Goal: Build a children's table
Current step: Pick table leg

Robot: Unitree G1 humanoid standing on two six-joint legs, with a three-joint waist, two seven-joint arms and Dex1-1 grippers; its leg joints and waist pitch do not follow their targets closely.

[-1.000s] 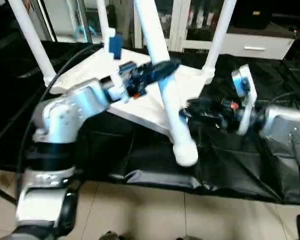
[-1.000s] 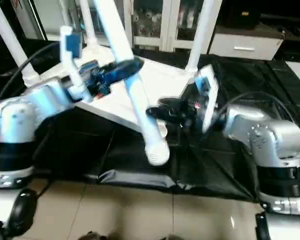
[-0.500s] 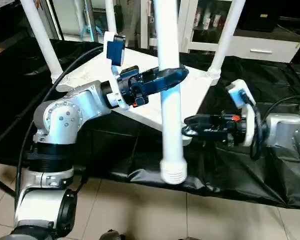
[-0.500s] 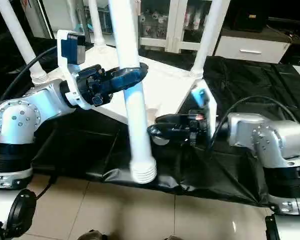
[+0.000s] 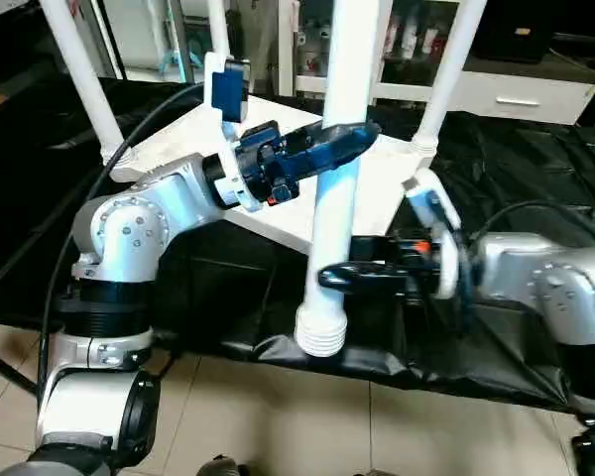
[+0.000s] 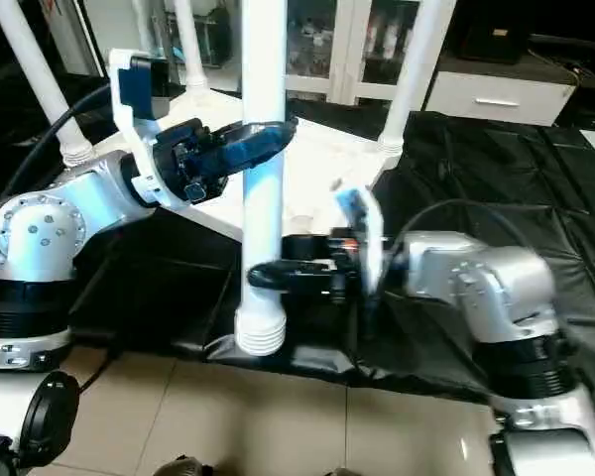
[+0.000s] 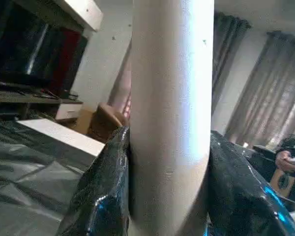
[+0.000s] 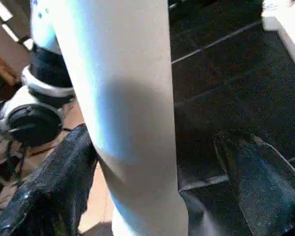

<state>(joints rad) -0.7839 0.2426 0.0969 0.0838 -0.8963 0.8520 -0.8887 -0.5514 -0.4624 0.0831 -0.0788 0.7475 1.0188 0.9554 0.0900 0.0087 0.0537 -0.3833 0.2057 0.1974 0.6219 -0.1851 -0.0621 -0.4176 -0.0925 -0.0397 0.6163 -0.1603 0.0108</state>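
- The children's table top [image 5: 278, 193] lies upside down on the black-covered work table [image 5: 535, 188], with 3 legs [image 5: 79, 79] standing in its corner sockets.
- The left gripper [image 5: 339, 142] is clamped around the 4th leg [image 5: 335, 213], holding it nearly upright at the table's near edge, ribbed end down.
- The right gripper [image 5: 339, 275] stands wide, its fingers [image 8: 49, 191] straddling the same leg lower down; 1 finger touches it.

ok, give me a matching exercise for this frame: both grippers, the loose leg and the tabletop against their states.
1 left gripper
2 right gripper
3 loose leg
4 tabletop

A upside down on the black table
B shut high on the loose leg
C open around the loose leg, lower down
D near upright, ribbed end down

Pairs: 1-B, 2-C, 3-D, 4-A
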